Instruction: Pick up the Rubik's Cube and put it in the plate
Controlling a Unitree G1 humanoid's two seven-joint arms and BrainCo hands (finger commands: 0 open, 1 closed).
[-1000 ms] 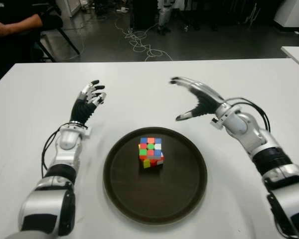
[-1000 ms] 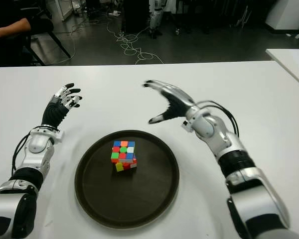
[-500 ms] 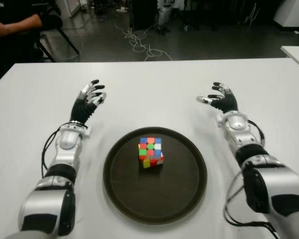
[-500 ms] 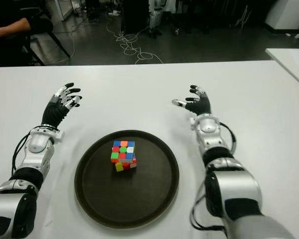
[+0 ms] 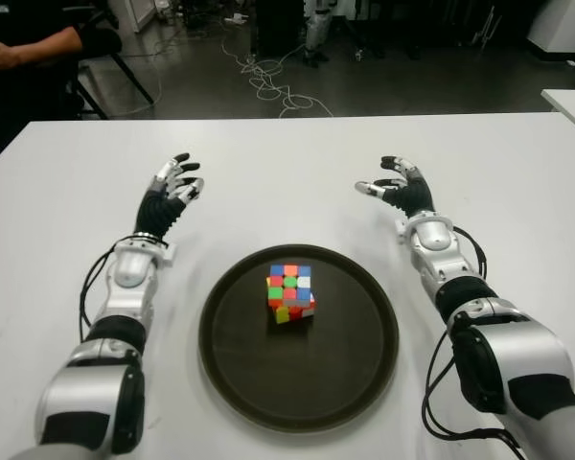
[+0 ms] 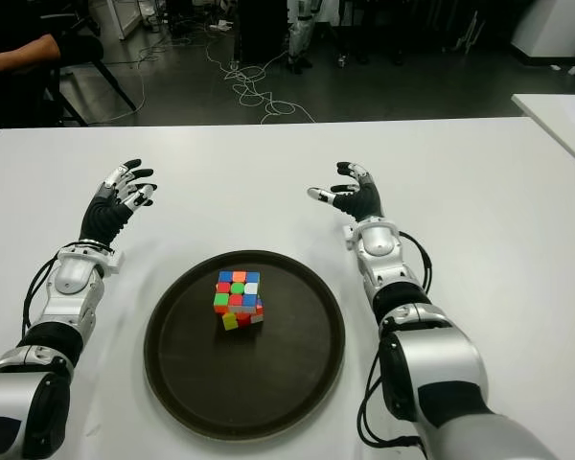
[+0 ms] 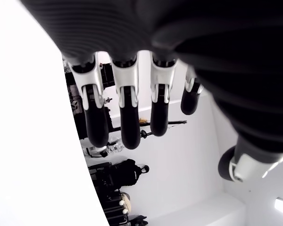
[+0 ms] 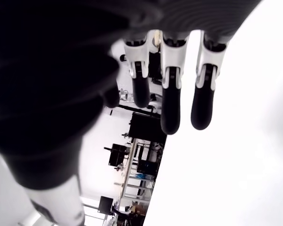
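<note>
Since a second ago, your right hand (image 5: pixel 405 192) has pulled back from above the far right rim of the plate (image 5: pixel 355 379) and now shows beyond that rim, over the white table (image 5: pixel 287 182), well apart from the plate. The cube and your left hand have not shifted.

Left eye view: the dark round plate sits on the table directly before you. The Rubik's Cube (image 5: pixel 289 292) stands inside the plate, near its middle and a little toward its far side, with one layer twisted out of line. Your left hand (image 5: pixel 172 187) shows beyond the plate's left rim, fingers spread, holding nothing.

Right eye view: the same layout. A person's arm (image 6: pixel 19 48) shows far beyond the plate, off the table's far left corner.

Left wrist view: four straight fingers (image 7: pixel 129 117), nothing between them.

Right wrist view: the fingers (image 8: pixel 170 101) are extended and empty.

Judging from this, the task looks complete: the cube already lies in the plate and both hands are clear of it. Nothing seems left except to let the arms settle.
</note>
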